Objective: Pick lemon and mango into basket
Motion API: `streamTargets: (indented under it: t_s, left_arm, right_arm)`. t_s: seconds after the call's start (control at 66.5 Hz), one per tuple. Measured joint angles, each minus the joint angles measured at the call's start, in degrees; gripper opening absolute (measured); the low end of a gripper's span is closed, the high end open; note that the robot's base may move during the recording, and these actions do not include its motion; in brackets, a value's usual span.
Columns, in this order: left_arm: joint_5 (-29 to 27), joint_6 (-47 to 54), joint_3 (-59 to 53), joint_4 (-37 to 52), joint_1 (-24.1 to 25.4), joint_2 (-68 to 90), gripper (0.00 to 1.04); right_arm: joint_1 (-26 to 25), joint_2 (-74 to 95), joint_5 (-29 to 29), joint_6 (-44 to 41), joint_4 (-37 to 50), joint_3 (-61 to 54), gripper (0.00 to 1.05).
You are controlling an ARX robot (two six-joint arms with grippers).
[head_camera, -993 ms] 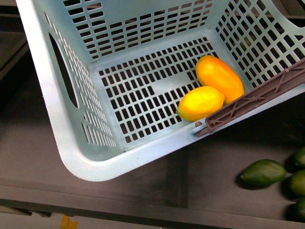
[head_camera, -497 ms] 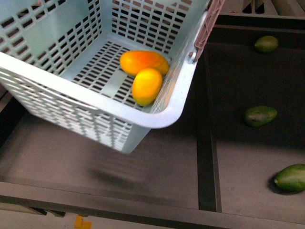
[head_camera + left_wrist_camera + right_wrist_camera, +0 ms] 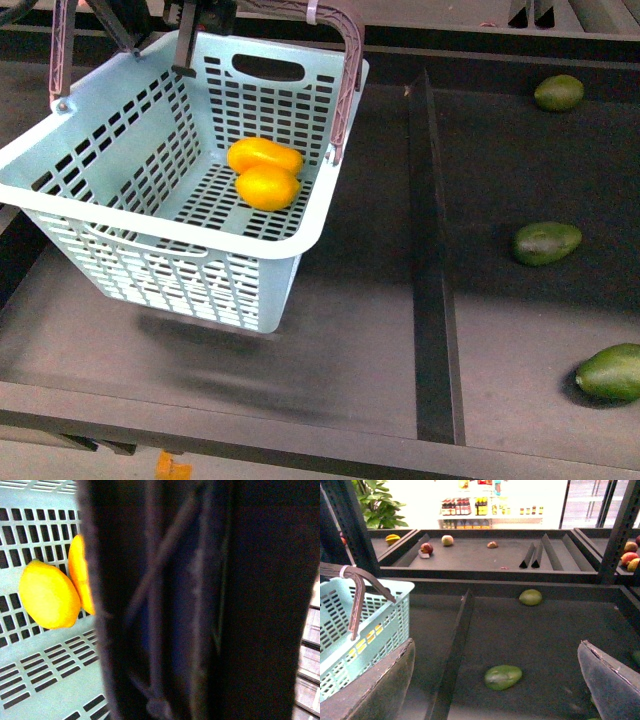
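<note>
The turquoise basket (image 3: 150, 228) is upright over the left part of the dark shelf. My left gripper (image 3: 158, 45) is shut on its brown handle (image 3: 346, 80) at the top of the front view. On the slotted floor the yellow lemon (image 3: 267, 187) touches the more orange mango (image 3: 263, 155) behind it. In the left wrist view the dark handle (image 3: 165, 605) fills the middle, with the lemon (image 3: 49, 596) and mango (image 3: 80, 577) beside it. My right gripper (image 3: 496, 644) is open over the shelf, right of the basket (image 3: 350, 625), holding nothing.
A raised divider (image 3: 430, 260) splits the shelf. Right of it lie three green fruits (image 3: 546, 242), (image 3: 610, 371), (image 3: 558, 92). The right wrist view shows one green fruit (image 3: 503, 677) below the open fingers, another (image 3: 530, 597) further back, and shelf posts (image 3: 620, 530).
The basket has swung away from the camera and levelled out, from close and tilted to upright at the left of the shelf. Lemon and mango stayed inside.
</note>
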Motion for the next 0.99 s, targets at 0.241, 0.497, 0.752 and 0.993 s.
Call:
streamTargets:
  t_s: [0.241,0.497,0.752,0.993]
  left_arm:
    - [1.0,-1.0,-4.3,2.9,-0.1,-0.1,0.20]
    - [-9.4,-8.0,-17.0,2.4,-0.2,-10.9,0.77]
    - [-7.7,21.5,-46.6,26.6,2.0,-34.7,0.79]
    - [0.3,83.3,-76.4,71.4,7.7,-48.7,0.27]
  right_arm:
    - [0.0,0.0,0.0,0.0,0.0,0.0,0.96]
    - [0.0,0.0,0.0,0.0,0.0,0.0,0.96]
    - [0.0,0.0,0.0,0.0,0.0,0.0,0.96]
    - [0.0,0.0,0.1,0.0,0.0,0.0,0.96]
